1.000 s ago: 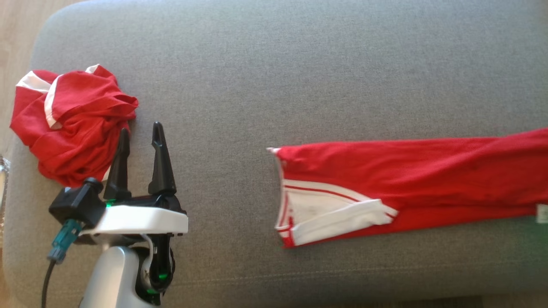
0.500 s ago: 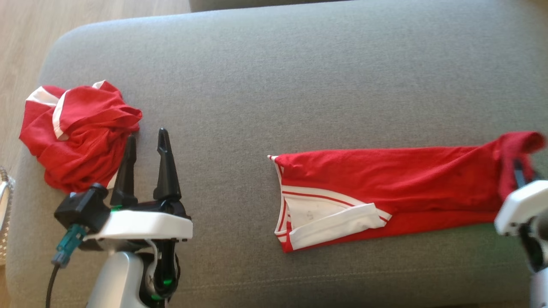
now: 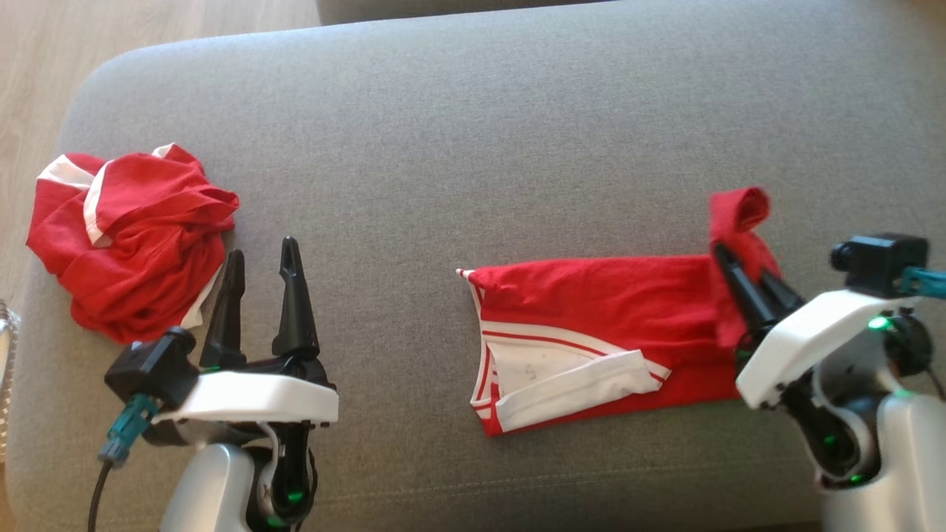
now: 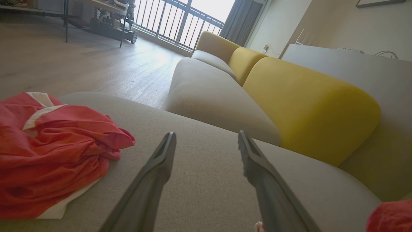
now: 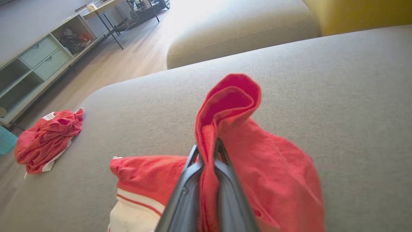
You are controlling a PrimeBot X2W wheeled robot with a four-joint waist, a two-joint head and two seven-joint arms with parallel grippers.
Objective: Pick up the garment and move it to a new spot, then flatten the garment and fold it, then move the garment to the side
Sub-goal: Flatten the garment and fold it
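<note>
One end of the red shirt (image 3: 591,303) pinched in the right tool (image 5: 207,145), best carried low and square over the white collar (image 3: 562,369); left tool (image 3: 262,250) spread, empty.

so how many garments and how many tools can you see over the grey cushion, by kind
red garments: 2, the crumpled garment and the laid-out garment
tools: 2, the left tool open and the right tool shut on the laid-out garment's end
total: 4
</note>
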